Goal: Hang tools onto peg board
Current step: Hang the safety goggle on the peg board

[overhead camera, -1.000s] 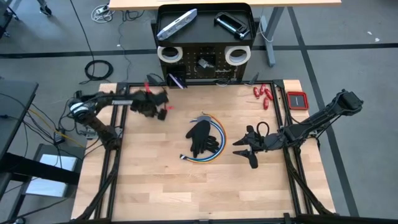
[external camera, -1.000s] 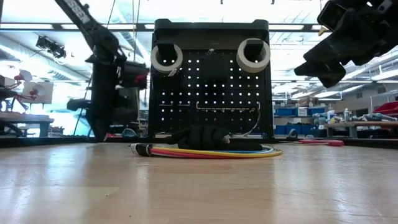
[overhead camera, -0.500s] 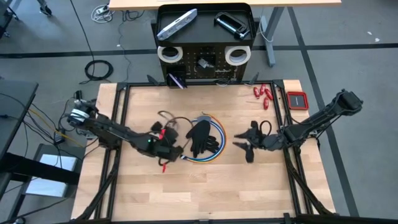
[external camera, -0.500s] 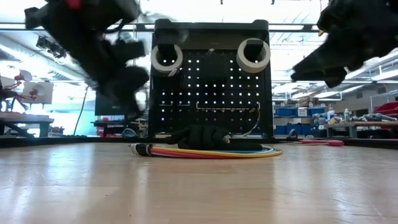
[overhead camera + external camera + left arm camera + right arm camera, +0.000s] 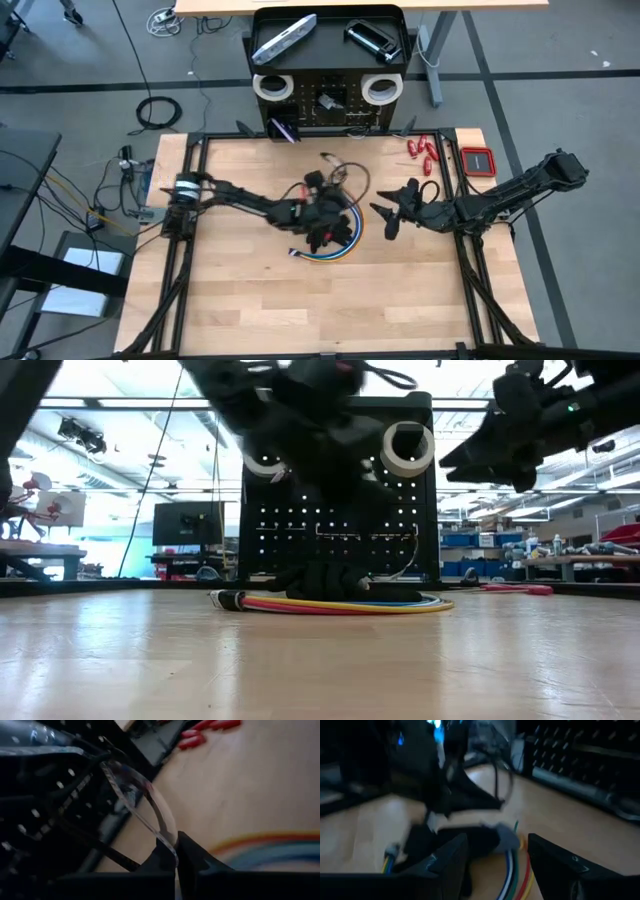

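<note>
Clearly the left end effector (image 5: pixel 176 851) is the one at work: its fingers are pinched tight on the edge of a pair of clear safety glasses (image 5: pixel 142 802), gripping the lens rim so that the dark temple arms hang free rather than being crushed. In the high view that arm reaches across the middle of the table (image 5: pixel 250 300), with the glasses (image 5: pixel 342 172) raised above a black glove (image 5: pixel 322 228) that lies on a coil of coloured cables (image 5: pixel 335 253). Holding the glasses by one thin edge probably leaves a part free to catch on a peg.

The right end effector (image 5: pixel 392 216) hovers just right of the glove and cables with its fingers spread wide and nothing between them, likely placed to take the glasses from the left one.

The peg board (image 5: pixel 330 110) stands upright beyond the table's far edge. Two white tape rolls (image 5: pixel 272 86) already hang near its upper corners, while a silver-grey flat bar (image 5: pixel 285 38) and a black clamp (image 5: pixel 372 38) rest in its top tray. Small red-handled tools (image 5: pixel 422 150) lie on the table near the far right corner, not yet hung.
</note>
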You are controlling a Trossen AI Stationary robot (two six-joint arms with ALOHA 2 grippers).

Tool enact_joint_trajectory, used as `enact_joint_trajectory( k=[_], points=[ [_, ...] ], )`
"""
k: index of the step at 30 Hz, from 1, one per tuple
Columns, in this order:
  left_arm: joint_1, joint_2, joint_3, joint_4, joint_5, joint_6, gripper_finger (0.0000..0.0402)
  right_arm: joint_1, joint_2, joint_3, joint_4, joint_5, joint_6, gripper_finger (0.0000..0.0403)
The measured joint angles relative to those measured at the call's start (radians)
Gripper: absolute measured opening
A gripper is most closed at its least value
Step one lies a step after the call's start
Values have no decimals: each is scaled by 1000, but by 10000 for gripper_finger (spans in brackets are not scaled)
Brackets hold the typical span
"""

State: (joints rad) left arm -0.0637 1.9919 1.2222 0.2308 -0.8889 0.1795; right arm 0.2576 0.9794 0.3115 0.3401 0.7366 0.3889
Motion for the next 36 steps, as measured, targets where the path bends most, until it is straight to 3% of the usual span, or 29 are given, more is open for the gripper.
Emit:
enact_joint_trajectory(
  k=[5, 9, 14, 19, 36],
  points=[
    [12, 84, 145, -1, -6, 121, 1, -53, 3, 0, 26, 35, -30, 238],
    [1, 85, 147, 47, 76, 156, 1, -113, 36, 0, 111, 23, -112, 262],
    [-18, 86, 147, 80, 91, 183, 2, -149, 109, 0, 336, -89, -244, 302],
    [-20, 86, 147, 122, 106, 185, 2, -188, 200, 4, 483, -107, -307, 314],
    [-20, 87, 146, 148, 70, 203, 5, -220, 311, 63, 498, -164, -271, 192]
  ],
)
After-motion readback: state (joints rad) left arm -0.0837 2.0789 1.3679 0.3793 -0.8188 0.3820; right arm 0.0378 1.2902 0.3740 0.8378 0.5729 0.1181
